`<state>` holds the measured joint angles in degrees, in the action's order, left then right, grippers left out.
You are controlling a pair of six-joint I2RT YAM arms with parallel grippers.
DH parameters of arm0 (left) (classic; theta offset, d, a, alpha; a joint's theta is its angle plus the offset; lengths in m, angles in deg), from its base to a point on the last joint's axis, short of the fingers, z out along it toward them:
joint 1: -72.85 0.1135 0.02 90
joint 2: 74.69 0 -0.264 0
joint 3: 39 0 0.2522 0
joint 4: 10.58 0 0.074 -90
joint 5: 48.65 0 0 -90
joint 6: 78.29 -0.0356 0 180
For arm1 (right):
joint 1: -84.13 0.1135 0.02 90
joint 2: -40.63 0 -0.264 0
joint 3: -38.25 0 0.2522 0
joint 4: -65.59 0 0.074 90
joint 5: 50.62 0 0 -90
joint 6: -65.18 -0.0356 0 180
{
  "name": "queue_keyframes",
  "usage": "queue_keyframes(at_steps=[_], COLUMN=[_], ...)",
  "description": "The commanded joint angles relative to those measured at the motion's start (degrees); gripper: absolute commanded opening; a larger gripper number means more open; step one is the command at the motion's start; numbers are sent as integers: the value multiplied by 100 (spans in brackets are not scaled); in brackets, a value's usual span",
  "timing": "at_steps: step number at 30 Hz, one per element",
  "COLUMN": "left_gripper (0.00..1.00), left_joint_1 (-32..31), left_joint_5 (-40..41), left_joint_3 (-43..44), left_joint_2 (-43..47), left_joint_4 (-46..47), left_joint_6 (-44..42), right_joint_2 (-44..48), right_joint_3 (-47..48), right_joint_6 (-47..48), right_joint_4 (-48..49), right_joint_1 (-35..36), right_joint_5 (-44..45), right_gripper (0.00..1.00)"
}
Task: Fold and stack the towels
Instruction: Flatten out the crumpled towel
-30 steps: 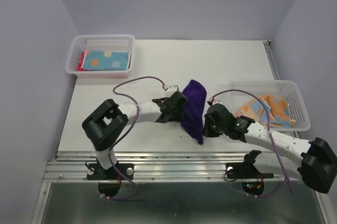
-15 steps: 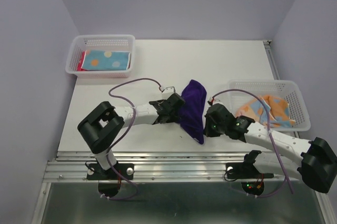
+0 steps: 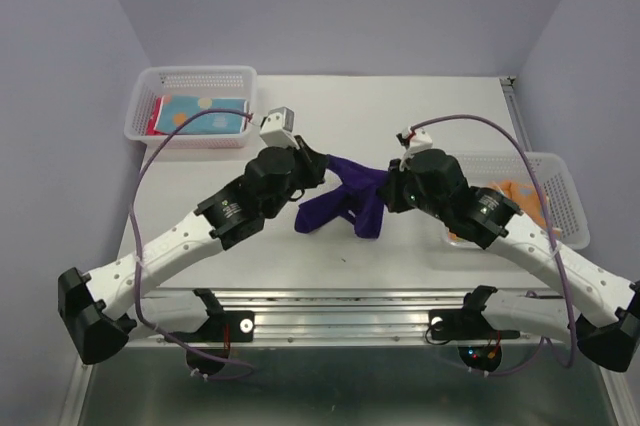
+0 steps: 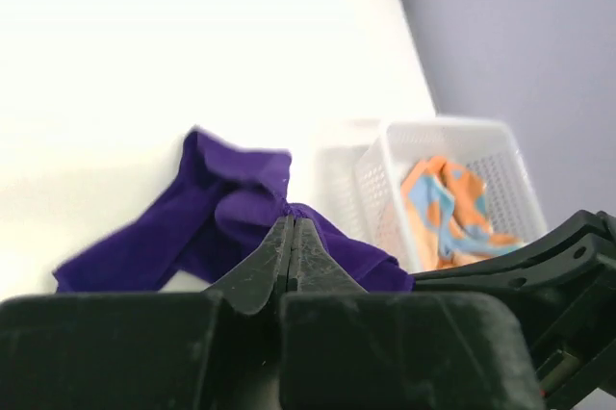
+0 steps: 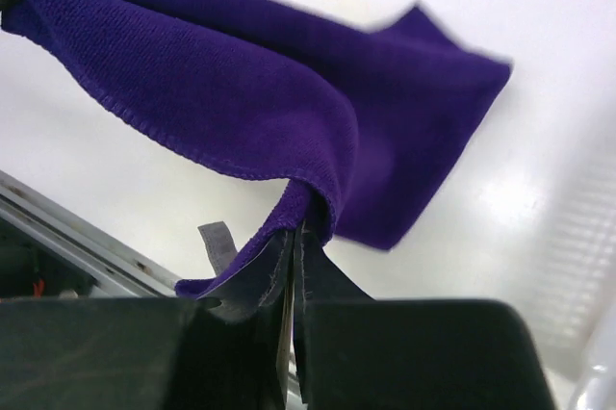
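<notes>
The left fingers and right fingers are each pinched tight on an edge of the purple towel, which sags between them over the surface: light, limp cloth, probably best gripped at its corners.

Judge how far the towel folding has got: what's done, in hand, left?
Done: a dotted blue towel lies folded in the left basket. In hand: the left end effector and right end effector are shut on the purple towel, held up between them. Left: folding and stacking it, then the orange towel crumpled in the right basket.
</notes>
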<state>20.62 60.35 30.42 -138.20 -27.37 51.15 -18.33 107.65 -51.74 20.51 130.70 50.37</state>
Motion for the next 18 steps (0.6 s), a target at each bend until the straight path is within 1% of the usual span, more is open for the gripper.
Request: queue_keyframes(at_steps=[1, 2, 3, 4, 5, 7, 8, 10, 11, 13, 14, 15, 17, 18], left_gripper=[0, 0, 0, 0, 0, 0, 0, 0, 0, 0, 0, 0, 0, 0], left_joint_1=[72, 81, 107, 107, 116, 108, 107, 108, 116, 116, 116, 116, 116, 116], left_joint_5=[762, 815, 937, 991, 1009, 991, 826, 623, 352, 9, -367, -571, -967, -1265], left_joint_3=[1005, 1200, 1411, 1804, 2000, 2386, 2693, 2967, 3203, 3582, 3679, 3828, 3925, 3970], left_joint_2=[295, 321, 365, 374, 383, 374, 374, 391, 400, 470, 497, 610, 742, 813], left_joint_4=[189, 171, 153, 145, 127, 31, 4, -5, -22, -75, -101, -110, -75, -67], left_joint_6=[-656, -909, -1016, -1235, -1333, -1482, -1640, -1755, -1808, -1896, -1922, -1905, -1896, -1861], right_joint_2=[-97, -237, -352, -562, -703, -923, -1098, -1258, -1328, -1626, -1723, -1890, -1987, -2005], right_joint_3=[1551, 1825, 2063, 2605, 2880, 3468, 3976, 4532, 5135, 5771, 6122, 6648, 7065, 7205], right_joint_6=[967, 1187, 1702, 1925, 2284, 2576, 2821, 3112, 3348, 3491, 3596, 3649, 3702, 3668], right_joint_4=[-42, -24, -33, -111, -190, -393, -498, -630, -813, -1104, -1366, -1491, -1650, -1642], right_joint_1=[10, 2, 10, 10, 10, 10, 10, 10, 2, 10, 2, 2, 10, 10], right_joint_5=[291, 169, -216, -385, -656, -886, -1070, -1536, -2008, -2467, -2948, -3231, -3715, -4126], right_gripper=[4, 4, 4, 4, 4, 4, 3, 3, 3, 3, 3, 2, 3, 3])
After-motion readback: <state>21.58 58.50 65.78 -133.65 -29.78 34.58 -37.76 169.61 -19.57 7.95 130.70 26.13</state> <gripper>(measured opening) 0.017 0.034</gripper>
